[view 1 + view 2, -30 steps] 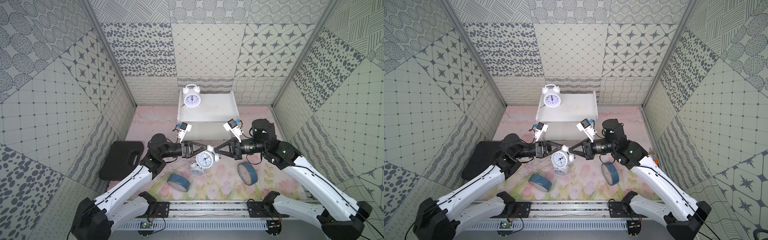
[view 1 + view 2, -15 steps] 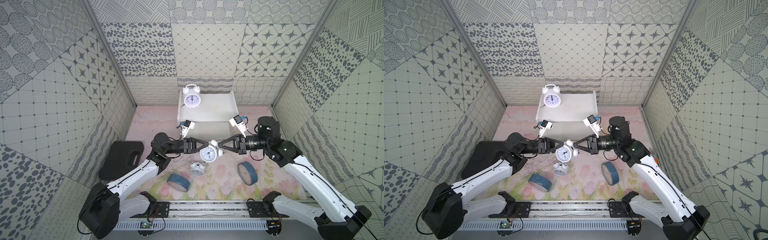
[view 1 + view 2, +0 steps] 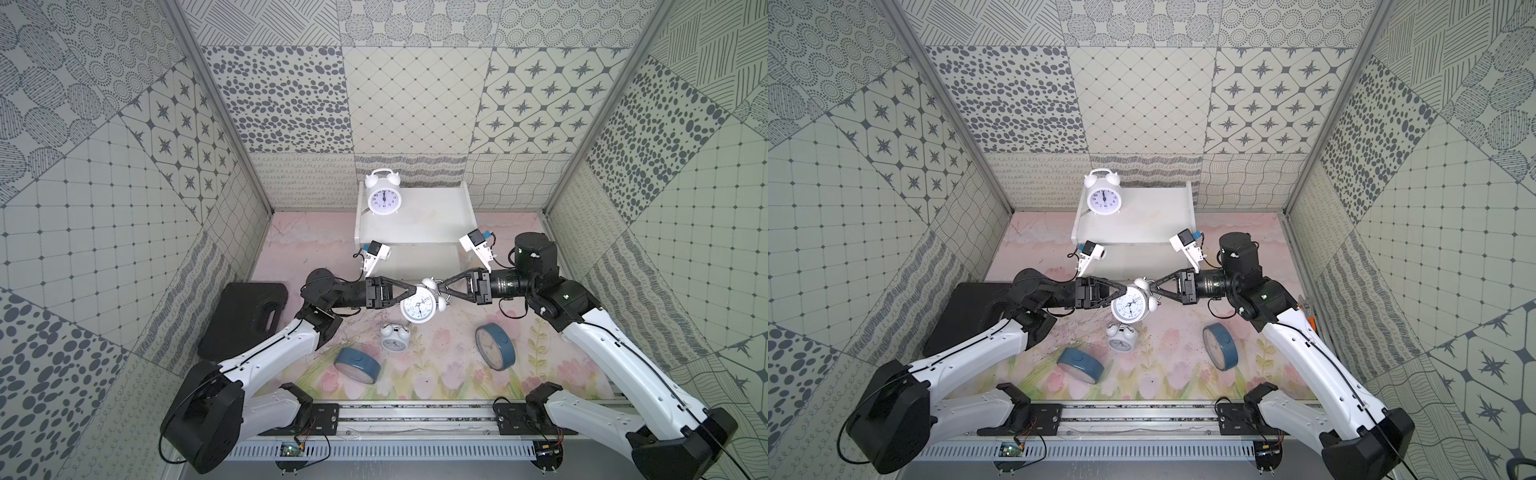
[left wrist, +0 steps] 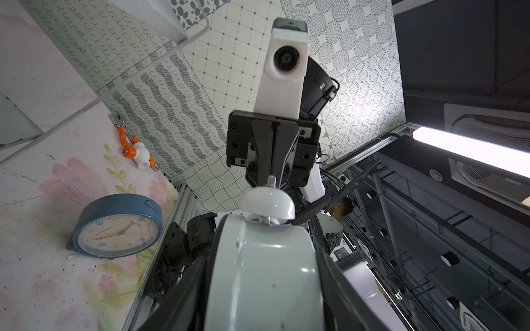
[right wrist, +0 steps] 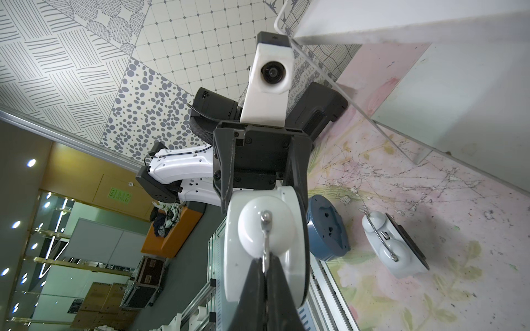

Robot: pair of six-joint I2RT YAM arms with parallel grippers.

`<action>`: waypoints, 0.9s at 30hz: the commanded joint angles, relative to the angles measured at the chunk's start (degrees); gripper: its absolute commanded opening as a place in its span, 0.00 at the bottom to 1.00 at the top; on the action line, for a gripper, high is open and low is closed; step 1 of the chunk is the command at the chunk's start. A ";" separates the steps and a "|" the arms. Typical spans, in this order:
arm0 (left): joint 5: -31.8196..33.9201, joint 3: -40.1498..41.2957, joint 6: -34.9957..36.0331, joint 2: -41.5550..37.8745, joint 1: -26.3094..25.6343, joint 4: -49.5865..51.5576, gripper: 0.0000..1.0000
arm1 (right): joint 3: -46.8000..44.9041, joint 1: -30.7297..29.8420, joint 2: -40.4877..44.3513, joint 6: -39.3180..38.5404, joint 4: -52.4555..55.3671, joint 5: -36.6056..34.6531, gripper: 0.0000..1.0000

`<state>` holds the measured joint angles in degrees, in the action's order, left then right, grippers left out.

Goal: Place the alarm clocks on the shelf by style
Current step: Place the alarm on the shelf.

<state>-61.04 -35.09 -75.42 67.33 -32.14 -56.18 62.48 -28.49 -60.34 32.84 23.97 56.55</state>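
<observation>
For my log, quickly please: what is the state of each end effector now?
Left end effector: closed on the body of the white twin-bell clock.
Right end effector: closed on the wire handle of the same clock.

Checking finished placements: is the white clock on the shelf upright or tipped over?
Upright: the white clock stands on the top board of the shelf, face forward, bells and handle uppermost, in both top views.

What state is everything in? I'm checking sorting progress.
Raised white clock: airborne, held by both grippers.
Right gripper: shut on its top handle.
Left gripper: shut on its body.
Second white clock: standing atop the shelf.
Third white clock: loose on the table.
Blue clocks: both loose on the table.
</observation>
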 commanded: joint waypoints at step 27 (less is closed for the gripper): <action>23.15 5.28 -0.77 -4.08 0.07 -7.69 0.30 | -15.01 -17.72 13.60 10.79 -20.68 -41.07 0.97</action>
<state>-43.75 -30.70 -73.34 62.72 -32.16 -52.29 49.08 -44.95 -46.33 41.36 9.37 17.87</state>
